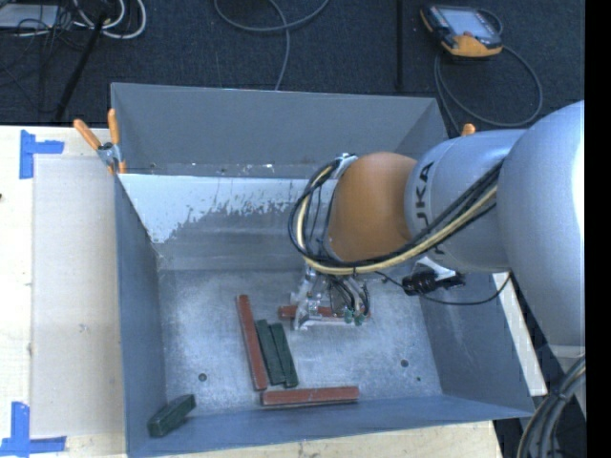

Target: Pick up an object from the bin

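— Grey metal bin (pixel 200 322), scuffed floor. Where is the tool (pixel 325 311)?
— Low at frame centre, under the orange cover (pixel 368 208); how wide it stands I can't make out. A small reddish-brown piece (pixel 288 310) sits just left of it, above two dark green bars (pixel 277 353) and a long reddish-brown bar (pixel 252 342).

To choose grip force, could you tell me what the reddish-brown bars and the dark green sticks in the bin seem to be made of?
Reddish-brown bars: matte, even colour, square edges; probably painted wood or plastic. Dark green sticks: dull, no glint; likely the same, though not certain.
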Controlling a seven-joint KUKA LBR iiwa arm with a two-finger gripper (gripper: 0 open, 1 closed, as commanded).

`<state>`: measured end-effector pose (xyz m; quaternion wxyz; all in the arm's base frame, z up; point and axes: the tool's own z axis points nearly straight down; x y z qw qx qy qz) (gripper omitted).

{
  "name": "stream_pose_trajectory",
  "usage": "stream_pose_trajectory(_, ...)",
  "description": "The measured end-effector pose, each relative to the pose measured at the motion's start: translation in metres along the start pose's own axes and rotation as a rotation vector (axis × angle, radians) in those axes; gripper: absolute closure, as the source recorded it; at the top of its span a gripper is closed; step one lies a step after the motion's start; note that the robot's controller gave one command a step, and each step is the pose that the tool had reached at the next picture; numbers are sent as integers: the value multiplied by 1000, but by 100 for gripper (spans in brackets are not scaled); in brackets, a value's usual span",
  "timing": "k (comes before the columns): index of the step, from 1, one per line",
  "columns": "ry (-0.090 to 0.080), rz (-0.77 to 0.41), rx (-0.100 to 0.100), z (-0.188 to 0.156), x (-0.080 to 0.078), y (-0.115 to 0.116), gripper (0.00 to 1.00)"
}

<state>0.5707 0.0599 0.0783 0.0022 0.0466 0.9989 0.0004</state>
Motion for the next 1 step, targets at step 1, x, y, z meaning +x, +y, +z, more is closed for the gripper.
stream_pose_trajectory(1,-5,-71,0,-180,-16,-4,100)
